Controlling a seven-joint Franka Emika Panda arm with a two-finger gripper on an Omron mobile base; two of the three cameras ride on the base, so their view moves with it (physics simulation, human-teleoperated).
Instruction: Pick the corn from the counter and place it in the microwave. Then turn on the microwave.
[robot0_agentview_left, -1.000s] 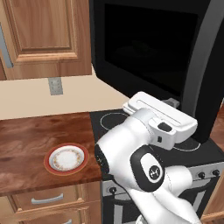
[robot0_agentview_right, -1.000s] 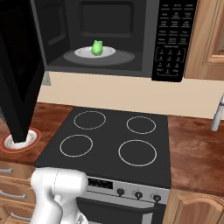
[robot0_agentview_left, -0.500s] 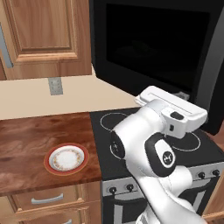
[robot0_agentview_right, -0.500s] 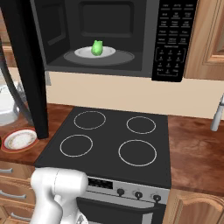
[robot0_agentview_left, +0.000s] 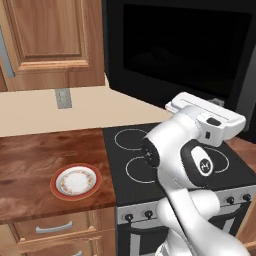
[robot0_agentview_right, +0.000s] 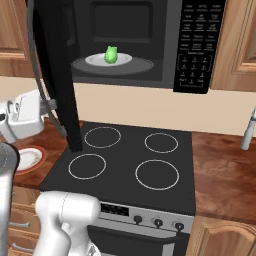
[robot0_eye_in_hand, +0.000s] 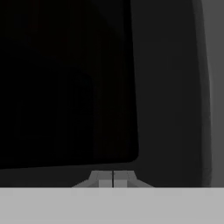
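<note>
Simulated kitchen w/ light wooden cabinets, beige wall and a glossy reddish-brown wood-grain counter (robot0_agentview_left: 35, 165) flanking a black stovetop (robot0_agentview_right: 135, 165) w/ white ring burners. The two-finger gripper (robot0_eye_in_hand: 113, 178) has its light grey tips pressed together, fully closed, holding nothing; in the hand view they sit right up against the black, dark-glass door (robot0_eye_in_hand: 65, 78) of the big black boxy microwave (robot0_agentview_right: 150, 45), near the window's lower corner, w/ the curved grey handle (robot0_eye_in_hand: 205, 87) running along the frame edge beyond. Whether the tips actually touch the door can't be told. Door stands swung open, edge-on in the right base view, jutting out over the stovetop. Inside the cavity, the small bright green husked corn (robot0_agentview_right: 110, 54) rests upright on a white dish (robot0_agentview_right: 108, 60), approx mid-turntable. Button panel on microwave's right side. On the counter, left of the stove, a white red-rimmed plate (robot0_agentview_left: 76, 181). The arm is bent at the elbow, forearm reaching up, hand held level toward the door's outer face.
</note>
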